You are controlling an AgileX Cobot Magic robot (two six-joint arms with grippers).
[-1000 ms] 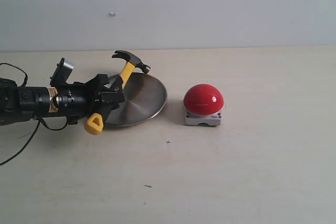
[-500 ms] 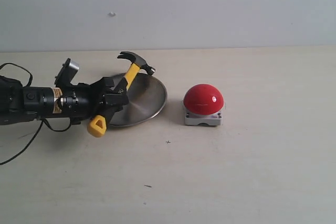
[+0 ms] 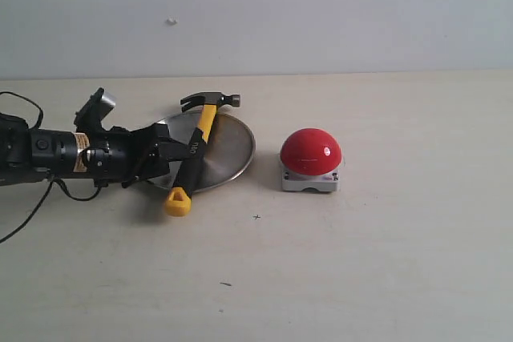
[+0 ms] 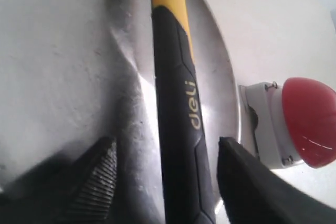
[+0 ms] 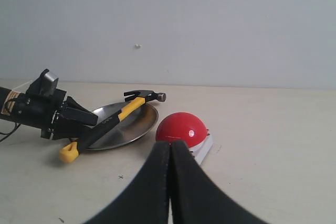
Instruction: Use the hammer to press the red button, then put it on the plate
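Shows, in the left wrist view alone, left fingers (image 4: 97, 182) spread apart either side of the hammer (image 4: 176, 103), flanking its black grip without touching. Finds right fingers (image 5: 152, 187) pressed together, empty. Held lifted and tilted half a second ago; now lying across the plate (image 3: 232, 154), head at its 12 o'clock rim, yellow loop on the table (image 3: 361, 262) past 7 o'clock. Leaves the red button (image 3: 310, 152) at the plate's 3 o'clock, apart.
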